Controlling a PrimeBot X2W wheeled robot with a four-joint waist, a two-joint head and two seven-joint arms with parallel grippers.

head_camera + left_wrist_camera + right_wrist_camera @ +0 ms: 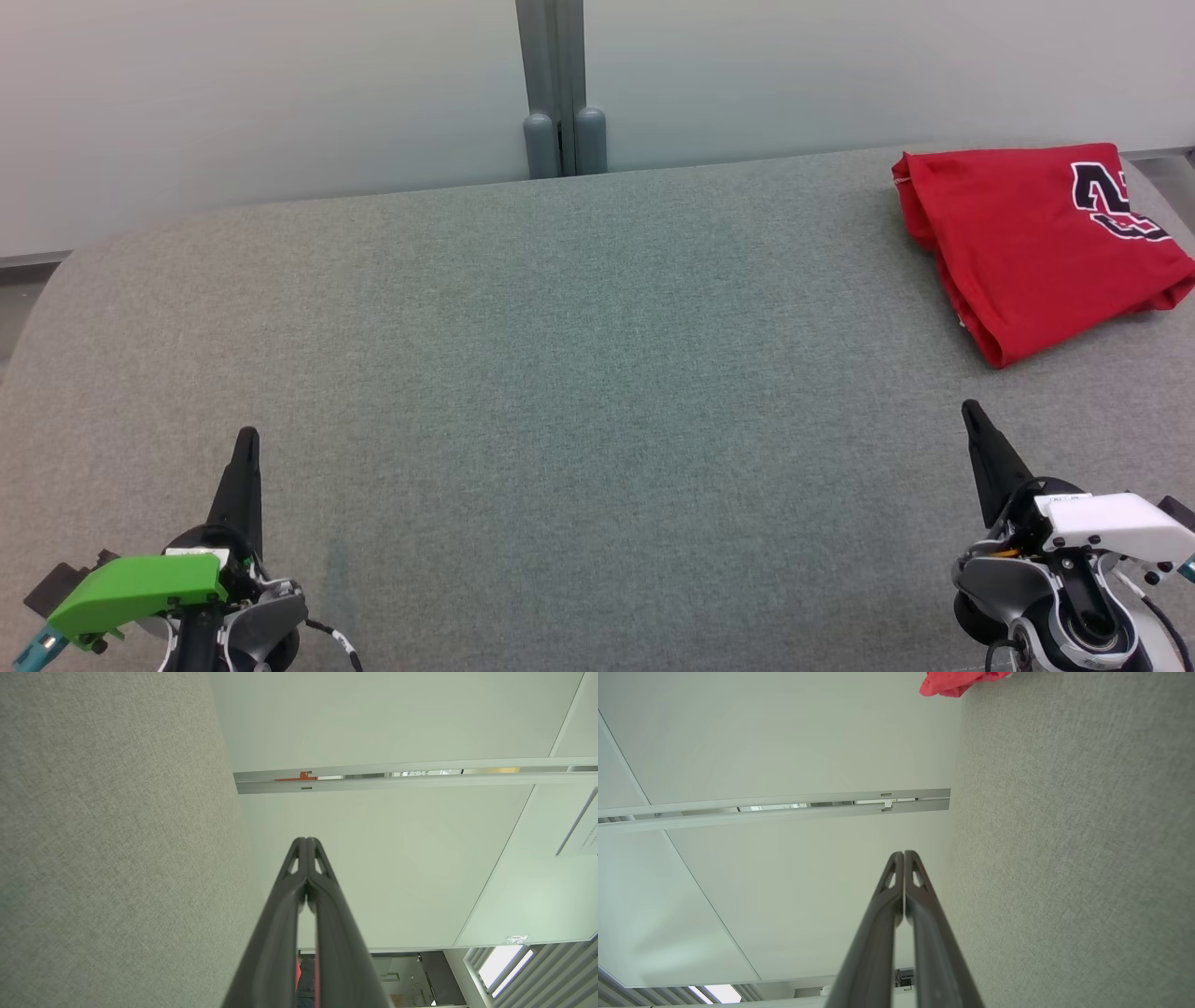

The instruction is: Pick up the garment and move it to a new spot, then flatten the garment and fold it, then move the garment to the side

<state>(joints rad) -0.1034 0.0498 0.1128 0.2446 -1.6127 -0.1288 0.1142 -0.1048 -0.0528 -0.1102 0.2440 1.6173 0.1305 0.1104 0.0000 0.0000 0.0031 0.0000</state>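
- Far right on the grey fabric table (560, 373), the folded red cloth garment (1027, 252) looks soft and light; pinch its near edge.
- Empty: left gripper (247, 437) and right gripper (971, 409), jaws closed.

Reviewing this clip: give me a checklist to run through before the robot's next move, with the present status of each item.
1. The garment is folded: ok, a compact red stack.
2. It is set to the side: ok, at the far right of the table.
3. It lies fully on the table: cannot tell, the head view's right edge cuts it.
4. The left gripper is free of cloth: ok, shut, empty.
5. The right gripper is free of cloth: ok, shut, empty, apart from the garment.
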